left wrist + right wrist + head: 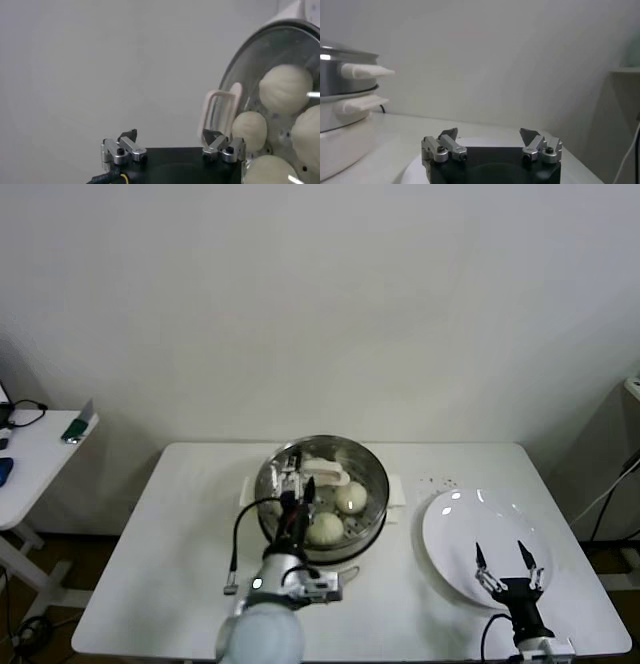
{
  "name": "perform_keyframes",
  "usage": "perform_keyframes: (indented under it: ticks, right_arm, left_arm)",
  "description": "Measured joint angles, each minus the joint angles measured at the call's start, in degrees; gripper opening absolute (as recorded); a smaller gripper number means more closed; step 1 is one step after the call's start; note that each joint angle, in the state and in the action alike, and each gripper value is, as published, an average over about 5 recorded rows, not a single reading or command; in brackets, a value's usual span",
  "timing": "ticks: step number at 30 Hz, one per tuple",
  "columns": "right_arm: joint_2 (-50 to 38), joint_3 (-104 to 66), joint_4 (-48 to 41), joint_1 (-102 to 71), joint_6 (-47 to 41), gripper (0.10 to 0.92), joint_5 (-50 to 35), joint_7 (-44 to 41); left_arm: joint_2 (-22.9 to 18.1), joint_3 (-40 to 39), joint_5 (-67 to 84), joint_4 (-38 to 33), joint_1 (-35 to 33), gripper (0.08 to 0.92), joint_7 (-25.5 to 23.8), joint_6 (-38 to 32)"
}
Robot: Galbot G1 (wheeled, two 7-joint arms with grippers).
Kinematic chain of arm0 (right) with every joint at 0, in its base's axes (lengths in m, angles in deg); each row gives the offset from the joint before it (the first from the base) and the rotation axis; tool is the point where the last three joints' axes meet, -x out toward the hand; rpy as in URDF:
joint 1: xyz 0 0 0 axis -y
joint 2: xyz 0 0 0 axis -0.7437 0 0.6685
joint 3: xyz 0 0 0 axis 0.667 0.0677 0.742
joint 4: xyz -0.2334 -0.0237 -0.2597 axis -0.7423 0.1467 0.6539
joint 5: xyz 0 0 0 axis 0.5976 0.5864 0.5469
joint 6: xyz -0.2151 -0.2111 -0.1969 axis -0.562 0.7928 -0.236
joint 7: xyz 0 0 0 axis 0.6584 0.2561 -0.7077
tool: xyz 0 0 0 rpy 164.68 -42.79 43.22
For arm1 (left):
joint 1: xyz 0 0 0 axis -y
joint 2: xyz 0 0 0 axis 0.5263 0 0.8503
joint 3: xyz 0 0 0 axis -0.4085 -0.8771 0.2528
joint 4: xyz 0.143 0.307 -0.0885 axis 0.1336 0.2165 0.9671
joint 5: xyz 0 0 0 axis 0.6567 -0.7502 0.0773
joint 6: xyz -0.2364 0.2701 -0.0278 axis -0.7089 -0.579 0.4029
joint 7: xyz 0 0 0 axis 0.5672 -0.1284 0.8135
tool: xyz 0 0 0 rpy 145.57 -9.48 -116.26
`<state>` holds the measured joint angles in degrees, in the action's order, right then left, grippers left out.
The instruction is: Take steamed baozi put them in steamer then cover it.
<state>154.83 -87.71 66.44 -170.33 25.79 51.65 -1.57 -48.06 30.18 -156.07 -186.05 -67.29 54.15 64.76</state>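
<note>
The round shiny steel steamer (372,484) with its perforated bottom stands on a cream-white pot base near the middle of the white table (180,534), toward the far edge. A round clear glass lid with a cream handle (325,474) lies over the basket, and through it the small, smooth, pale cream-white steamed baozi (350,497) rest on the perforated floor; the head view shows two plainly and a third partly hidden behind the arm, while the left wrist view shows four (286,89) under the glass.

The left gripper (292,476) hangs over the steamer's left part, just beside the lid's handle (220,112). Its jaws stand wide apart and hold nothing.

The right gripper (508,564) hovers above the near part of the flat round white plate (450,529), which lies on the table to the right of the steamer and well apart from it. Its jaws are also spread wide and hold nothing. From the right wrist view the steamer's steel wall (335,75) and two cream side handles (365,71) show off to one side.

A second white table (35,459) stands farther to the left, carrying a few small dark objects.
</note>
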Motion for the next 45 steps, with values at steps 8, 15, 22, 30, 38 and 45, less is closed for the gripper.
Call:
perform_keyframes:
  ticks: [8,15,22,30,38,45]
  right_arm:
    - [0.0,0.8,0.4,0.1,0.8,0.823,-2.2,0.6]
    - [-0.3,1.3,-0.2,0.1,2.5,0.823,-3.2,0.9]
    - [-0.5,1.8,-1.4,0.2,4.2,0.823,-4.1,1.0]
    - [-1.1,2.3,-2.7,0.3,5.3,0.823,-5.1,0.7]
    - [-1.2,2.5,-3.2,0.3,6.2,0.823,-5.5,0.6]
    - [-1.3,2.6,-3.5,0.2,6.6,0.823,-5.8,0.5]
  left_arm:
    - [2.6,14.2,27.4,-3.6,-7.7,0.823,9.7,-11.3]
    - [5.7,29.1,54.0,-2.0,-14.1,0.823,12.0,-21.9]
    - [7.6,36.4,74.4,4.5,-17.2,0.823,12.2,-31.5]
    - [7.4,37.9,83.4,12.1,-18.3,0.823,12.1,-39.3]
    - [7.0,37.3,86.4,15.8,-19.1,0.823,11.4,-43.7]
    - [6.9,37.0,87.6,17.4,-19.4,0.823,10.9,-45.3]
